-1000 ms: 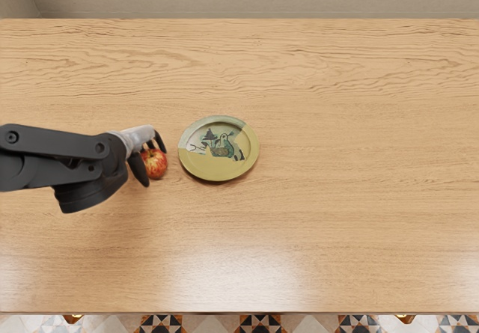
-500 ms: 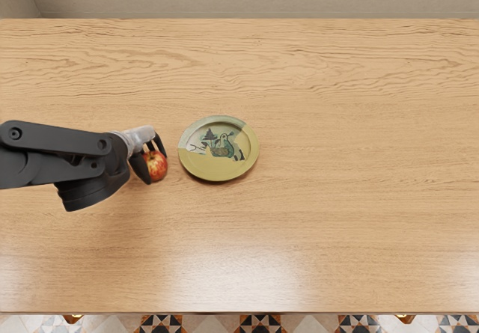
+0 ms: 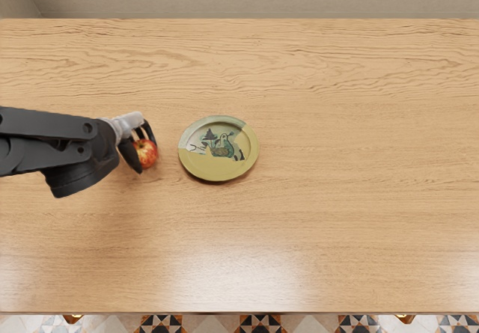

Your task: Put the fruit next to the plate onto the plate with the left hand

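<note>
The left hand (image 3: 135, 141) reaches in from the 9 o'clock edge of the wooden table (image 3: 337, 221). Its dark fingers (image 3: 133, 159) are curled around a red apple (image 3: 147, 154), grasping it. The apple sits at the plate's 9 o'clock, just beside the rim and not touching it. The plate (image 3: 251, 153) is round and olive-edged, with a bird painted on it. Whether the apple rests on the wood or is raised off it cannot be told.

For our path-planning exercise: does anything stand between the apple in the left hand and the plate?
Nothing visible does. The left hand grips the apple just left of the plate, with only table between them.
</note>
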### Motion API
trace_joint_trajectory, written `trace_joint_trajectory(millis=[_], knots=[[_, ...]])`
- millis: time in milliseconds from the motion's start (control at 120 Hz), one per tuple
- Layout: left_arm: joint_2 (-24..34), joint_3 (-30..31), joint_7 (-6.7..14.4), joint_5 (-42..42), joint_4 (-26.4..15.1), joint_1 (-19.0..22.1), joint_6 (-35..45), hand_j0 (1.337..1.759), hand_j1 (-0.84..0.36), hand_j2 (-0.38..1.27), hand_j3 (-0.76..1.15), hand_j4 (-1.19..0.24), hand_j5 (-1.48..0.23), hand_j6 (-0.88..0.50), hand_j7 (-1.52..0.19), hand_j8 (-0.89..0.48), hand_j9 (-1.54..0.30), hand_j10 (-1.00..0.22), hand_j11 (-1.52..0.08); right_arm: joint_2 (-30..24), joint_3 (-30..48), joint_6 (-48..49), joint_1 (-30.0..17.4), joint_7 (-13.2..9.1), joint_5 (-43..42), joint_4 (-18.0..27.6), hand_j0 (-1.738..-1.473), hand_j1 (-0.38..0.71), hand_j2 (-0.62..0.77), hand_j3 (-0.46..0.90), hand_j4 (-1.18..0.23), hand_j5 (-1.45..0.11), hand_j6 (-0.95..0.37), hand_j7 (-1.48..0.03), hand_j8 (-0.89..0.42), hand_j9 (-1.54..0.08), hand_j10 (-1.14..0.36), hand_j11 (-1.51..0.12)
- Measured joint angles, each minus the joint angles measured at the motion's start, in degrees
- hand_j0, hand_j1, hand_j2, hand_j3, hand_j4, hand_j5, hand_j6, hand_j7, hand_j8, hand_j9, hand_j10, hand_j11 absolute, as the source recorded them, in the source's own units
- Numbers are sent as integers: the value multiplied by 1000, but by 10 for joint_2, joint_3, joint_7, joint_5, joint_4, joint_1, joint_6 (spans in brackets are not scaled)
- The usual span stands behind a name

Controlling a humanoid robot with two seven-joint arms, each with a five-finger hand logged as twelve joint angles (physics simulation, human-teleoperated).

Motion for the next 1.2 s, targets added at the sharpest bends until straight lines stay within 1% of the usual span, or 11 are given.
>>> trace_joint_trajectory(millis=[108,192,267,425,567,758,850,933,967,1117,1200], knots=[[13,0,0,0,0,-17,-3,1653,-245,129,0,-554,-827,-403,-828,-505,-819,-606,-818,0,0,0,0,0,0,0,-1658,-305,-7,0,-37,-48,-37,-47,-37,-48,-37,-48],[20,0,0,-2,-1,-37,-7,1654,-248,174,0,-551,-828,-393,-828,-507,-817,-607,-816,0,0,0,0,0,0,0,-1658,-305,-7,0,-37,-48,-37,-47,-37,-48,-37,-47],[19,-1,0,-7,-2,-57,-12,1654,-255,154,0,-549,-829,-397,-826,-497,-818,-609,-817,0,0,0,0,0,0,0,-1658,-305,-7,0,-37,-48,-37,-47,-37,-47,-37,-47],[12,-18,0,-16,-6,-79,-24,1656,-277,217,0,-541,-834,-386,-822,-488,-813,-611,-812,0,0,0,0,0,0,0,-1658,-305,-7,0,-37,-47,-37,-47,-37,-47,-37,-47],[-6,-39,0,-18,-15,-84,-34,1656,-292,237,0,-533,-834,-381,-820,-475,-809,-614,-808,0,0,0,0,0,0,0,-1658,-305,-7,0,-37,-47,-37,-47,-37,-47,-37,-47],[-41,-60,0,-19,-24,-90,-45,1658,-336,373,0,-551,-825,-392,-819,-485,-805,-615,-804,0,0,0,0,0,0,0,-1658,-305,-7,0,-37,-47,-37,-47,-37,-47,-37,-47],[-58,-66,-1,-20,-27,-91,-46,1658,-371,494,0,-562,-827,-396,-823,-493,-803,-614,-804,0,0,0,0,0,0,0,-1658,-305,-7,0,-37,-47,-37,-47,-37,-47,-37,-47],[-69,-69,-1,-20,-28,-91,-47,1658,-384,536,0,-566,-829,-398,-825,-497,-803,-614,-804,0,0,0,0,0,0,0,-1658,-305,-7,0,-37,-48,-37,-47,-37,-48,-37,-48],[-72,-70,-1,-20,-29,-91,-47,1658,-376,518,0,-569,-830,-402,-826,-498,-805,-614,-806,0,0,0,0,0,0,0,-1658,-305,-7,0,-37,-48,-37,-47,-37,-48,-37,-47],[-81,-75,0,-22,-28,-90,-47,1656,-306,294,0,-560,-841,-395,-838,-484,-817,-616,-817,0,0,0,0,0,0,0,-1658,-305,-7,0,-37,-47,-37,-47,-37,-47,-37,-47],[-84,-76,0,-23,-26,-87,-46,1656,-289,254,0,-558,-845,-392,-841,-482,-822,-618,-821,0,0,0,0,0,0,0,-1658,-305,-7,0,-37,-47,-37,-47,-37,-47,-37,-47]])
